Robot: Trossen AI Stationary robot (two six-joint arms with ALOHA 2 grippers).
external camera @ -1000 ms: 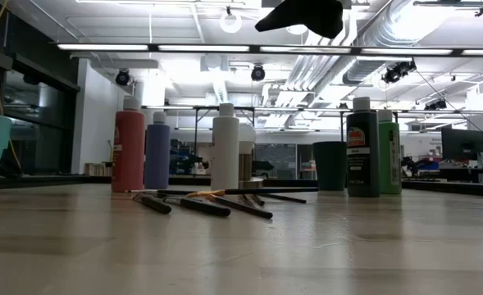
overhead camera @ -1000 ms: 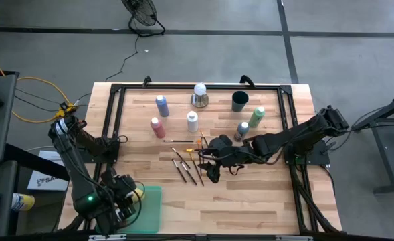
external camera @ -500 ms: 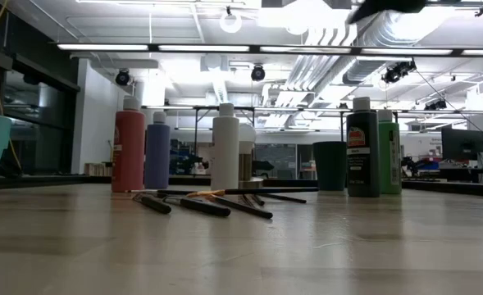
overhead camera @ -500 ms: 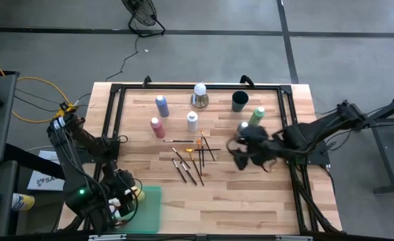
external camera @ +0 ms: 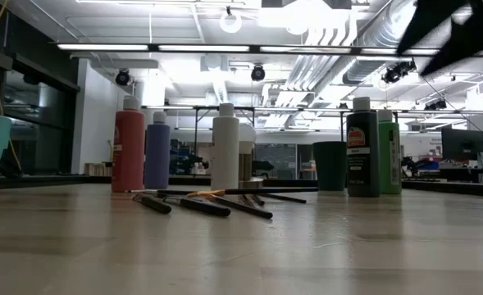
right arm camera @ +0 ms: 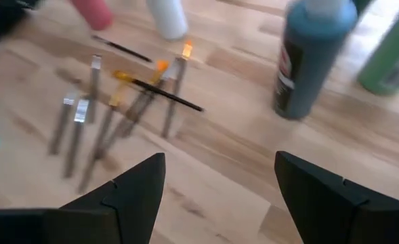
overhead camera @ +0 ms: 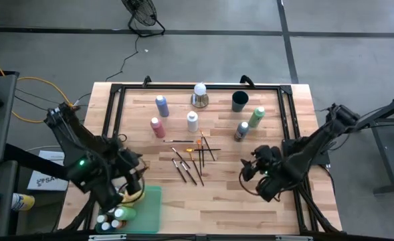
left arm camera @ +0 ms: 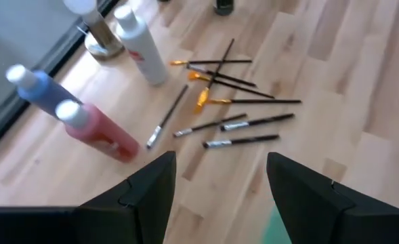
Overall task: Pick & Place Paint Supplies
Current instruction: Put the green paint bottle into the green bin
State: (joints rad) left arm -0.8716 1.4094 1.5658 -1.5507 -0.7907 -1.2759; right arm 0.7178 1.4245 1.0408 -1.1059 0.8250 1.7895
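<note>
Both arms empty, mid-reset between picks.
Left gripper (overhead camera: 131, 179) hangs partly open, holding nothing, just above the green bin (overhead camera: 151, 209) at lower left, where sorted bottles sit. Right gripper (overhead camera: 255, 167), open and empty, has pulled back from the brushes (overhead camera: 191, 159) at centre to lower right. Five bottles (overhead camera: 192, 121) remain in the upper middle.

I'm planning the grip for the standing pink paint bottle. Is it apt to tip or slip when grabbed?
The pink paint bottle stands tall and narrow on a small base, so a sideways nudge would probably tip it. Its plastic wall looks smooth, so it may slip in a loose pinch. The blue-purple bottle stands apart from it, so a toppling one would likely miss it.
</note>
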